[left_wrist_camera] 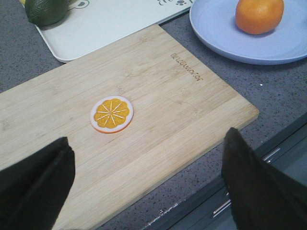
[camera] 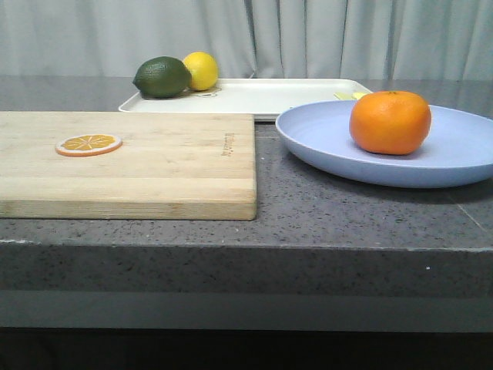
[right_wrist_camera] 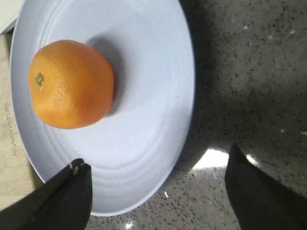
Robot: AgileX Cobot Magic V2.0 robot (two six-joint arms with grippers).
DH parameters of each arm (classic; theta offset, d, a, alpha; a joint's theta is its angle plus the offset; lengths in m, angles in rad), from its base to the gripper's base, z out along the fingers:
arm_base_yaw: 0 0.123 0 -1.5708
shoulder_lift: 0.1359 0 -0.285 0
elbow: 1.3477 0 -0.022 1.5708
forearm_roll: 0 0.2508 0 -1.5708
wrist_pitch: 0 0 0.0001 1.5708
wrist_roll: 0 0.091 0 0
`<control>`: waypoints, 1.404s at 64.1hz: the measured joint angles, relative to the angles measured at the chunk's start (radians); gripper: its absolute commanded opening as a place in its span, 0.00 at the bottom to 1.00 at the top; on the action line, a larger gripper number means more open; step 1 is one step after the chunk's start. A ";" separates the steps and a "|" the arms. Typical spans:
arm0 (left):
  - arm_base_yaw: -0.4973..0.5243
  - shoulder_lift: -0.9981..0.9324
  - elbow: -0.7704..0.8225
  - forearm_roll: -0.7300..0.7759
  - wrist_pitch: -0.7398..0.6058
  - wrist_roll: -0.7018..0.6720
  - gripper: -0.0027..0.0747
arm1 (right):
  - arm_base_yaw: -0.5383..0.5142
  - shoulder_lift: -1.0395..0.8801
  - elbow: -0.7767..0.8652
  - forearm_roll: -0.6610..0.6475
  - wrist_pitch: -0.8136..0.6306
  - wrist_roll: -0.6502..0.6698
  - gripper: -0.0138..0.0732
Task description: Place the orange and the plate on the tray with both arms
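Left pincer (left_wrist_camera: 146,184) gapes wide above the cutting board (left_wrist_camera: 144,120); right pincer (right_wrist_camera: 158,191) is wide over the plate (right_wrist_camera: 144,120). The orange (camera: 390,122) sits on the plate at frame right, before the tray (camera: 269,96) on the counter (camera: 347,208).

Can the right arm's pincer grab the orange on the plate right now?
Probably yes. The right pincer hangs open over the near rim of the plate, and the orange sits in plain sight on it with nothing above or around it. The pincer isn't touching either one yet.
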 measured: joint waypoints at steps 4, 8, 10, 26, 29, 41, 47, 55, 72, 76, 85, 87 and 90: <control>0.000 0.000 0.000 0.000 -0.002 0.000 0.82 | 0.000 0.014 0.000 0.021 -0.015 0.000 0.83; 0.000 0.000 0.000 0.000 -0.004 0.000 0.82 | 0.000 0.030 0.000 0.036 -0.027 0.000 0.83; 0.000 0.000 0.000 0.000 -0.004 0.000 0.82 | 0.000 0.038 0.000 0.038 -0.029 0.000 0.83; 0.000 0.000 0.000 0.000 -0.006 0.000 0.82 | 0.002 0.091 -0.002 0.046 -0.033 -0.001 0.83; 0.000 0.000 0.000 0.000 -0.006 0.000 0.82 | 0.012 0.104 -0.002 0.046 -0.035 -0.001 0.83; 0.000 0.000 0.000 0.000 -0.006 0.000 0.82 | 0.091 0.155 -0.002 0.048 -0.084 -0.001 0.83; 0.000 0.000 0.000 0.000 -0.006 0.000 0.82 | 0.110 0.169 -0.006 0.060 -0.100 -0.001 0.78; 0.000 0.000 0.000 0.000 -0.006 0.000 0.82 | 0.114 0.176 -0.006 0.062 -0.110 -0.001 0.61; 0.000 0.000 0.000 0.002 -0.006 0.000 0.82 | 0.114 0.184 -0.006 0.062 -0.112 -0.001 0.38; 0.000 0.000 0.000 0.002 -0.006 0.000 0.82 | 0.114 0.184 -0.006 0.061 -0.112 -0.001 0.34; 0.000 0.000 0.000 0.002 -0.006 0.000 0.82 | 0.114 0.184 -0.006 0.061 -0.112 -0.001 0.24; 0.000 0.000 0.000 0.002 -0.006 0.000 0.82 | 0.114 0.184 -0.006 0.061 -0.114 -0.001 0.21; 0.000 0.000 0.000 0.002 -0.006 0.000 0.82 | 0.114 0.184 -0.006 0.061 -0.116 -0.001 0.17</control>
